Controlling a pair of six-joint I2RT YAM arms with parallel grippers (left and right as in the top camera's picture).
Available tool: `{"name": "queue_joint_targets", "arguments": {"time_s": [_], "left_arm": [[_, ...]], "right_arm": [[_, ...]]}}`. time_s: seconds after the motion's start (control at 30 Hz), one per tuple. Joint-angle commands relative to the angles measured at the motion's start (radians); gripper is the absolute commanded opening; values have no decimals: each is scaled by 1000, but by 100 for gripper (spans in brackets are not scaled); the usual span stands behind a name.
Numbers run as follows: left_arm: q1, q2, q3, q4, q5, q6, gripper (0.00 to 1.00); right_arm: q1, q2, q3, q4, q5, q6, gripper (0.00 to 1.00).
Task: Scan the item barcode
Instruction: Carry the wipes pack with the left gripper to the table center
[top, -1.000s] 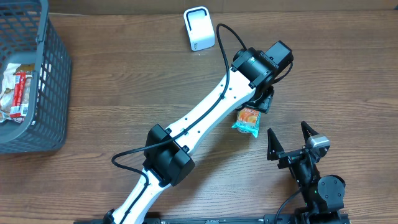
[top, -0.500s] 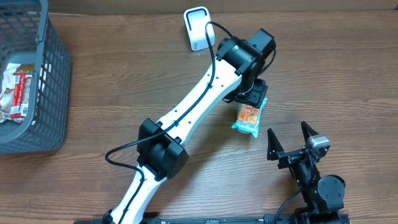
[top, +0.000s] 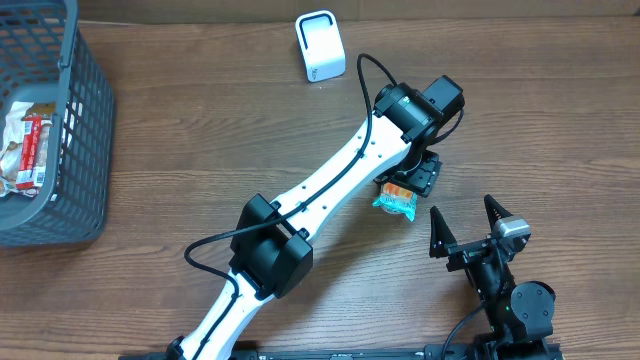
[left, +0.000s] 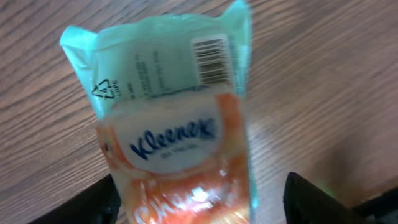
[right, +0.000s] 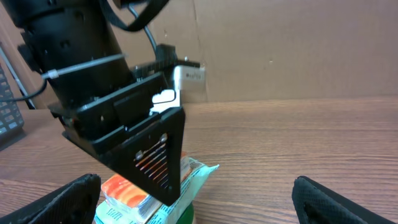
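Overhead view of a wooden table (top: 200, 150) with two robot arms. I see my left gripper (top: 413, 179) has swung back from a short lean toward the scanner (top: 320, 47) and now sits over the tissue pack (top: 398, 203) again, covering its upper end. The pack has stayed on the wood near the table's centre-right and has hardly moved. So, as I judge it, the grab has not happened yet and the scan is still ahead.

In the left wrist view the jaws stand apart, one dark finger on each side of the pack, with a gap at the right edge. The barcode (left: 210, 59) faces up on the pale green end.

The scanner, a small white block, stands at about 11 o'clock from the pack, well apart, with bare wood between them. My right gripper (top: 463, 225) rests at 4 o'clock from the pack, nearby, with its jaws wide apart and empty. A grey basket (top: 80, 130) holding packets sits far off at 9 o'clock. Nothing blocks the path to the scanner.
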Motion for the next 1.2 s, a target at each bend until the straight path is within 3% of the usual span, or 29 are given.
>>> {"name": "queue_joint_targets", "arguments": {"time_s": [0.0,0.17,0.2,0.27,0.43,0.8,1.07,1.17], "left_arm": [[6,-11,-15,6,-39,-11,59],[22,-12,0,6,-50,-11,51],[21,-12,0,6,-50,-11,54],[21,-11,0,5,-49,-11,70],[14,-11,0,6,-43,-11,91],[-19,-8,-57,64,-59,-17,91],[-20,-8,-97,90,-97,-56,84],[-23,-8,-106,95,-107,-56,77]], "right_arm": [[-3,-8,-11,3,9,4,100],[-3,-8,-11,3,9,4,100],[-3,-8,-11,3,9,4,100],[-3,-8,-11,3,9,4,100],[-3,-8,-11,3,9,4,100],[-3,-8,-11,3,9,4,100],[-3,-8,-11,3,9,4,100],[-3,-8,-11,3,9,4,100]]}}
